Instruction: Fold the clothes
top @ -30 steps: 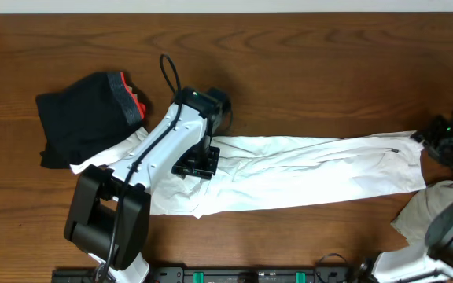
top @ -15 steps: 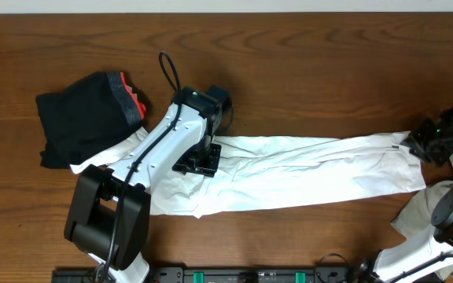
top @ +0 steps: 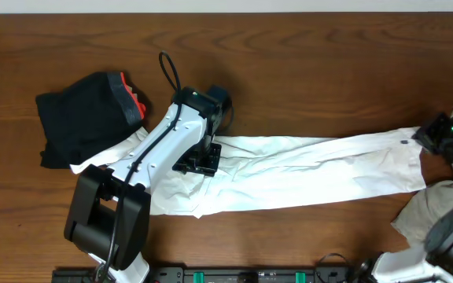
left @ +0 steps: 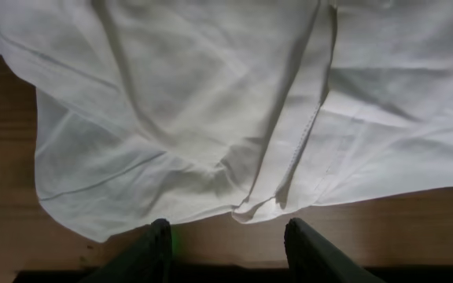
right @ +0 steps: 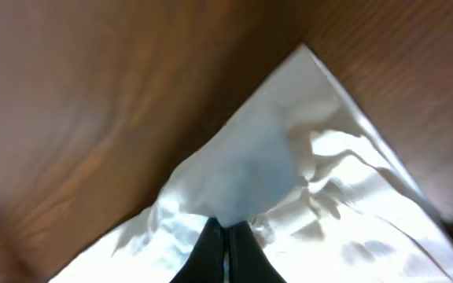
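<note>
A long white garment (top: 305,169) of the clothes lies stretched across the table, narrow and wrinkled. My left gripper (top: 197,163) hovers over its left part, near the far edge. In the left wrist view that gripper (left: 230,245) is open, with bare wood between its fingers (left: 157,248) and the white hem (left: 258,206) just ahead. My right gripper (top: 427,141) is at the garment's far right corner. The right wrist view shows it (right: 226,233) shut on a bunched fold of the white fabric (right: 250,161).
A black garment (top: 81,122) with a grey-orange band (top: 132,98) lies crumpled at the left, touching the white one's left end. A pale beige garment (top: 431,208) sits at the front right under the right arm. Bare wooden table (top: 305,71) runs behind.
The right gripper shut on the garment's corner, then drew it slightly up and away. The left arm stayed put.
</note>
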Controlling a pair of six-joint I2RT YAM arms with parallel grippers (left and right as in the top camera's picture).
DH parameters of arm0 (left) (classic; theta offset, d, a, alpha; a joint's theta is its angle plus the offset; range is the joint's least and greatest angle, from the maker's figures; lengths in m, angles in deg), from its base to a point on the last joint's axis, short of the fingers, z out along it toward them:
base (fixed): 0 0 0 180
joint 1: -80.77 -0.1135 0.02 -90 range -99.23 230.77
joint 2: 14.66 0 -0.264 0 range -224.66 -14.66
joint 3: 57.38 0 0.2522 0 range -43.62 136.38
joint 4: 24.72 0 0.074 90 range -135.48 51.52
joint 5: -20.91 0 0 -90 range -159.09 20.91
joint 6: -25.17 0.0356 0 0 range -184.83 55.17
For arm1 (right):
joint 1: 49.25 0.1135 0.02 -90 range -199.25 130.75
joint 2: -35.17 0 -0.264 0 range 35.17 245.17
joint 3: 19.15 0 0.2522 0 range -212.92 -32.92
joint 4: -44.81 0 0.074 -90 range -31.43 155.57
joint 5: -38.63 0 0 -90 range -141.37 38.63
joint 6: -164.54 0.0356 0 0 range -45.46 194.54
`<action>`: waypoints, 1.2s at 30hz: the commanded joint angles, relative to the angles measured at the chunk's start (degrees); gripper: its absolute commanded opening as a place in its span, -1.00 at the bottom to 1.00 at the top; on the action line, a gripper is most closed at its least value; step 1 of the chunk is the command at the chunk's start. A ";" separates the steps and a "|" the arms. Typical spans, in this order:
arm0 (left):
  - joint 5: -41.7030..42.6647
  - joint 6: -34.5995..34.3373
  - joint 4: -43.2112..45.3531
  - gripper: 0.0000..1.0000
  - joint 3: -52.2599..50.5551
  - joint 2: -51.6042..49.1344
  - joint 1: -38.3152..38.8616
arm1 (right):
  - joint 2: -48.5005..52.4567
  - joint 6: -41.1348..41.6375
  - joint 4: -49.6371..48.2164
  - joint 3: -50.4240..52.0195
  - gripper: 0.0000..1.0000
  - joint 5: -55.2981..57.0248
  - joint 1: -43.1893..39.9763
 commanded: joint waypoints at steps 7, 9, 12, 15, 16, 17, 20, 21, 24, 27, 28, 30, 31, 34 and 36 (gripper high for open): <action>-0.70 -0.09 0.96 -0.02 -0.20 -0.09 -0.17 | -3.74 -2.05 4.22 -0.59 -0.82 9.01 -0.98; -0.70 -0.07 0.94 -0.01 -0.20 -0.09 -0.17 | -3.34 -2.05 4.26 -0.39 -0.81 9.62 -0.98; -0.70 -0.07 0.90 -0.01 -0.20 -0.09 -0.17 | -3.10 -2.03 4.59 -0.33 -0.75 11.67 -0.98; -0.66 -0.07 0.87 0.05 -0.20 -0.09 -0.17 | -3.06 -1.99 4.55 -0.31 -0.35 11.91 -0.98; -0.66 -0.02 0.87 0.08 -0.20 -0.09 -0.17 | -3.06 -1.99 4.55 -0.31 -0.30 11.93 -0.98; -0.61 0.31 0.87 0.09 -0.20 -0.09 -0.15 | -3.04 -2.01 4.48 -0.31 -0.20 11.96 -0.98; -0.48 0.98 0.90 0.09 -0.20 -0.09 -0.17 | -2.93 -2.01 3.34 -0.31 -0.13 12.13 -0.98; -0.48 0.98 0.94 0.09 -0.20 -0.09 -0.17 | -2.67 -2.03 2.38 -0.31 -0.10 12.07 -0.98; -0.48 1.01 0.90 0.08 0.07 -0.09 -0.17 | -1.22 -4.17 0.79 -0.28 0.02 11.91 -0.98; -0.48 1.18 -1.05 0.08 2.14 -0.09 -0.17 | 2.38 -7.06 -1.79 -0.28 0.23 11.96 -0.98; -0.48 1.22 -1.81 0.08 3.06 -0.04 -0.17 | 3.13 -7.52 -2.36 -0.28 0.25 11.93 -0.98; -0.50 1.22 -3.65 0.08 5.46 0.46 -0.17 | 5.90 -8.98 -4.04 -0.31 0.29 11.93 -0.98; -0.48 1.22 -4.17 0.08 6.43 0.79 -0.17 | 6.84 -9.16 -4.33 -0.31 0.29 11.96 -1.01; -0.48 1.18 -5.46 0.08 9.99 3.32 -0.17 | 10.38 -11.65 -5.31 -0.31 0.29 11.96 -1.03; -0.50 1.18 -5.53 0.09 12.39 5.99 -0.17 | 12.26 -13.35 -5.92 -0.31 0.33 10.86 -1.11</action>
